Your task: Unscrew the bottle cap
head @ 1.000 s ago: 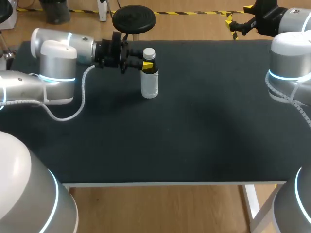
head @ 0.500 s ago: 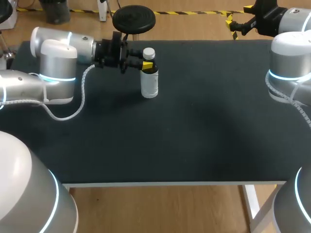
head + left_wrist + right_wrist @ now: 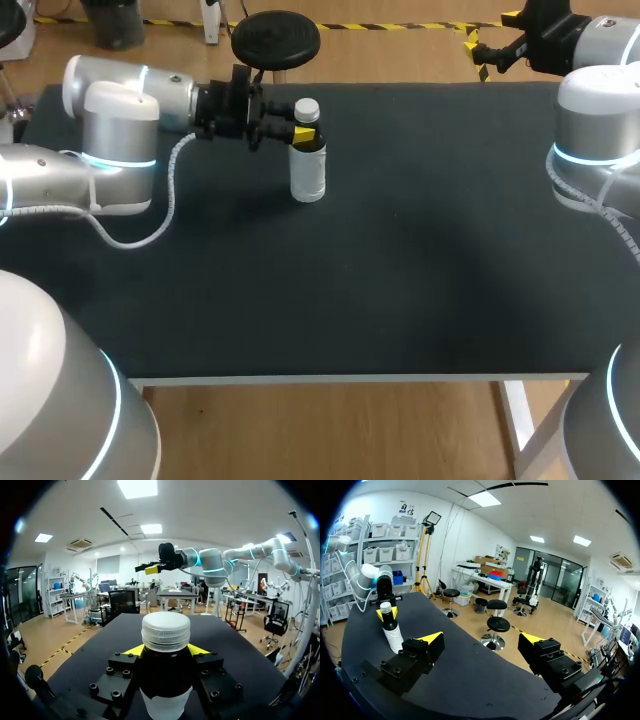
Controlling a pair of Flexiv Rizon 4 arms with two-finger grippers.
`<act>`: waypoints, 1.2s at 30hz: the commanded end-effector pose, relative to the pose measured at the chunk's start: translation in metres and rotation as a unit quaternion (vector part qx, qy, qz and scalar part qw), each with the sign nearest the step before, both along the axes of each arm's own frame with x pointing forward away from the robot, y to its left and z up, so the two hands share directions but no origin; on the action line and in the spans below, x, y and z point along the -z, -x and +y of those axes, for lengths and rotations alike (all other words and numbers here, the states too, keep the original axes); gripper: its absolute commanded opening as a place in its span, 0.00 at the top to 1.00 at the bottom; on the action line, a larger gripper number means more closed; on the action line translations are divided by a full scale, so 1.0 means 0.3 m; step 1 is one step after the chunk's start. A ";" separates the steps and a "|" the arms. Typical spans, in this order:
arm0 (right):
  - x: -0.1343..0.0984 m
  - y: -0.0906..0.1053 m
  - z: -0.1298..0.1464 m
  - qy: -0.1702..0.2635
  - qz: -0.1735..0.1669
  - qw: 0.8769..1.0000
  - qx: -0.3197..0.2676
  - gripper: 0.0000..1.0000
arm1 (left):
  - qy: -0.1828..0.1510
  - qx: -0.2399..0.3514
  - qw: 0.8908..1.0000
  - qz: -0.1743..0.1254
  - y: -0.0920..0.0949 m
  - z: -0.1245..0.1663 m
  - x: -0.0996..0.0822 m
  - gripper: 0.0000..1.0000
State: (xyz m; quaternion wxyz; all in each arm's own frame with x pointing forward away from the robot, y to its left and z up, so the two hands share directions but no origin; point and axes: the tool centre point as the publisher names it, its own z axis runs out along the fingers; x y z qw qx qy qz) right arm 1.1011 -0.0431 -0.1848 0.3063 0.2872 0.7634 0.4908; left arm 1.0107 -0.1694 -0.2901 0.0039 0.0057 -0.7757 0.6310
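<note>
Nothing has shifted since the earlier frames: both arms and the bottle (image 3: 308, 170) sit where they were. Head view, upper left of centre: the bottle stands upright on the black surface (image 3: 400, 260), its body dark above and white below. Its white ribbed cap (image 3: 307, 108) is seated on the neck.

Left arm enters from the left edge of the frame and lies level over the surface. The left end effector (image 3: 304, 134) is closed narrow on the bottle just under the cap. The left wrist view confirms one yellow tip pressed against each side of the dark shoulder, with the cap standing free above the fingers.

Right arm is at the upper right corner of the frame, well apart from the bottle. The right end effector (image 3: 482, 639) is spread wide and holds nothing.
</note>
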 end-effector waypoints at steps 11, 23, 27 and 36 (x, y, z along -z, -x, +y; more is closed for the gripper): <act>-0.017 -0.072 0.246 0.042 0.068 0.968 -0.239 0.00 | -0.001 0.000 1.000 0.000 0.000 0.002 -0.001 1.00; 0.049 -0.007 0.400 0.022 0.110 0.932 -0.345 0.00 | -0.001 0.000 1.000 0.000 0.000 0.002 -0.001 1.00; 0.071 0.015 0.440 0.037 0.116 0.923 -0.364 0.00 | -0.001 0.000 1.000 0.000 0.000 0.002 -0.001 1.00; 0.128 0.088 0.557 0.034 0.124 0.916 -0.381 0.00 | -0.001 0.000 1.000 0.000 0.000 0.002 -0.001 1.00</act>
